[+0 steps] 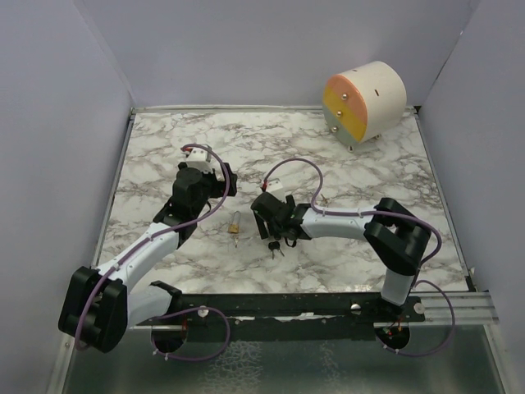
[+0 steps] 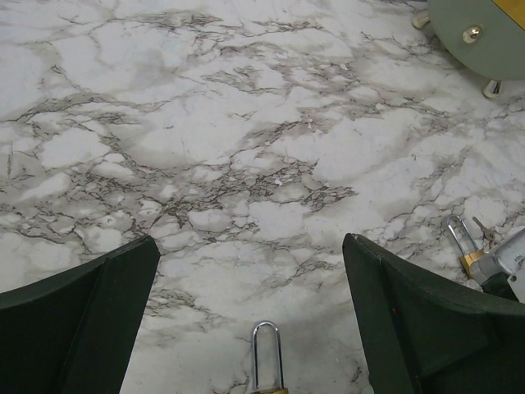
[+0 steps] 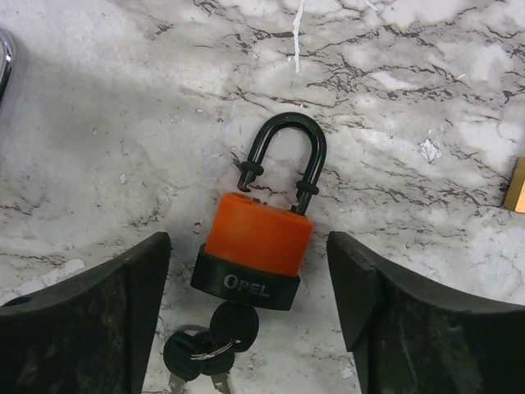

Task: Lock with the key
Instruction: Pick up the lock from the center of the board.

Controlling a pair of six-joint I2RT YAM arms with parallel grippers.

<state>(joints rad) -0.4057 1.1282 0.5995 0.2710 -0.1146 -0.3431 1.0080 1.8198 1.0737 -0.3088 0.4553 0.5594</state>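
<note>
An orange padlock (image 3: 256, 234) with a black base and black shackle (image 3: 283, 148) lies flat on the marble. The shackle's left leg stands out of the body. A black key (image 3: 234, 324) sits in its keyhole, with two more keys (image 3: 193, 361) on a ring. My right gripper (image 3: 248, 246) is open and low over it, one finger on each side, not touching. In the top view, the right gripper (image 1: 267, 220) hides the padlock and only the keys (image 1: 277, 247) show. My left gripper (image 1: 224, 177) is open and empty, behind a brass padlock (image 1: 235, 227).
The brass padlock's chrome shackle (image 2: 267, 353) lies just ahead of the left fingers. A second brass padlock (image 2: 461, 245) with a small key (image 2: 484, 230) lies beside the right arm. A cream drum with an orange-yellow face (image 1: 365, 103) stands at the back right. White walls enclose the table.
</note>
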